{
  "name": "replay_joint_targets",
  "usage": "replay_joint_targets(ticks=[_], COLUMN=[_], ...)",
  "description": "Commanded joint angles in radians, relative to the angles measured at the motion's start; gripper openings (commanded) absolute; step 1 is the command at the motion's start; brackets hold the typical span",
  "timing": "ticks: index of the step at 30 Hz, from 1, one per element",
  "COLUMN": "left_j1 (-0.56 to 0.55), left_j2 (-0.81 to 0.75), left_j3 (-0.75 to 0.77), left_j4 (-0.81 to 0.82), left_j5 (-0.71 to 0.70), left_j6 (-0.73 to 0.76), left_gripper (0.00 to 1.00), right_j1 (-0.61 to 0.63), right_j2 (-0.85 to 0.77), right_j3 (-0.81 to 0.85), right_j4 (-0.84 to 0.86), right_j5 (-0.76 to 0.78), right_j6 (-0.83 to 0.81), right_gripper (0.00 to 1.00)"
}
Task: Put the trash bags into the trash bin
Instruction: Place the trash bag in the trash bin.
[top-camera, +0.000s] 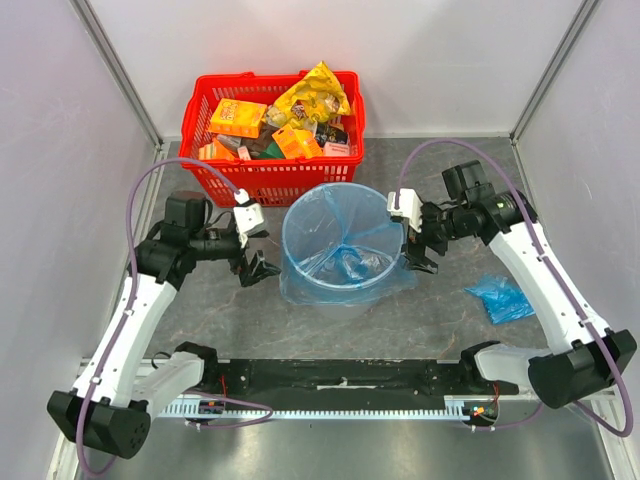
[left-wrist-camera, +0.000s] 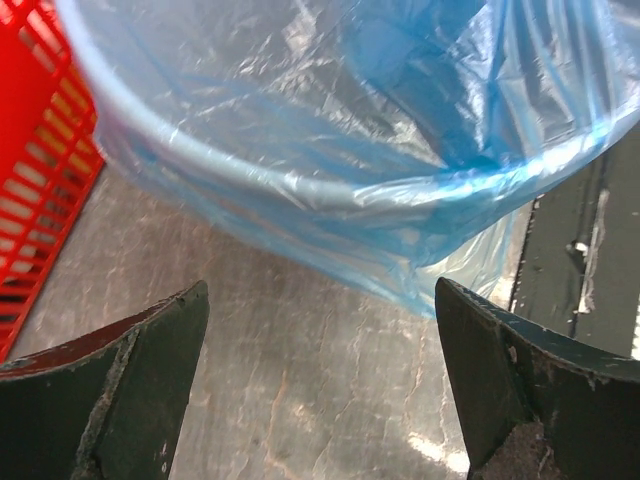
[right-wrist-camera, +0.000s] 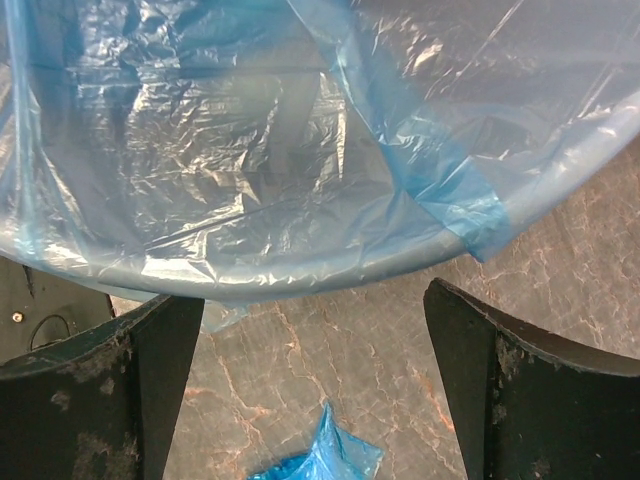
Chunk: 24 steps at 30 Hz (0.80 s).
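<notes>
The left tool (left-wrist-camera: 320, 288) and right tool (right-wrist-camera: 314, 290) stand wide open and empty either side of the trash bin (top-camera: 336, 285) at mid-worktop, a trash bag (top-camera: 345, 222) seemingly seated over its rim; the loose bundled bag (top-camera: 500, 298) near the right edge would need a firm central pinch.

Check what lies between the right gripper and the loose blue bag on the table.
Only bare table lies between the right gripper and the loose trash bag, as the top view shows; nothing stands in that stretch.

2 trash bags (top-camera: 338, 292) (top-camera: 500, 298), 1 trash bin (top-camera: 291, 243), 1 red basket (top-camera: 262, 180), 2 arms (top-camera: 130, 320) (top-camera: 548, 285)
</notes>
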<state>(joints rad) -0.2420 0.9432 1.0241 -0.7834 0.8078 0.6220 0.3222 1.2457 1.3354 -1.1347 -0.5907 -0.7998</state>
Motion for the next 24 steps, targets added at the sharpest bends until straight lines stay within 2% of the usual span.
replay_joint_targets(ticks=[1, 11, 16, 21, 24], left_j1=[0.009, 0.012, 0.012, 0.010, 0.010], left_j2=[0.042, 0.128, 0.129, 0.144, 0.154], left_j3=[0.034, -0.019, -0.058, -0.064, -0.065], left_j4=[0.052, 0.156, 0.197, 0.197, 0.199], left_j5=[0.146, 0.172, 0.188, 0.215, 0.235], left_j6=[0.022, 0.056, 0.065, 0.071, 0.065], left_gripper=[1.00, 1.00, 0.96, 0.76, 0.62], right_j1=[-0.008, -0.011, -0.009, -0.009, -0.009], right_j2=[0.015, 0.046, 0.069, 0.089, 0.096], right_j3=[-0.013, -0.018, -0.018, -0.015, -0.016], right_j4=[0.019, 0.010, 0.010, 0.009, 0.006], right_j5=[-0.047, -0.098, -0.130, -0.162, -0.170], right_j6=[-0.047, -0.082, -0.096, -0.107, -0.111], right_gripper=[0.98, 0.98, 0.93, 0.84, 0.73])
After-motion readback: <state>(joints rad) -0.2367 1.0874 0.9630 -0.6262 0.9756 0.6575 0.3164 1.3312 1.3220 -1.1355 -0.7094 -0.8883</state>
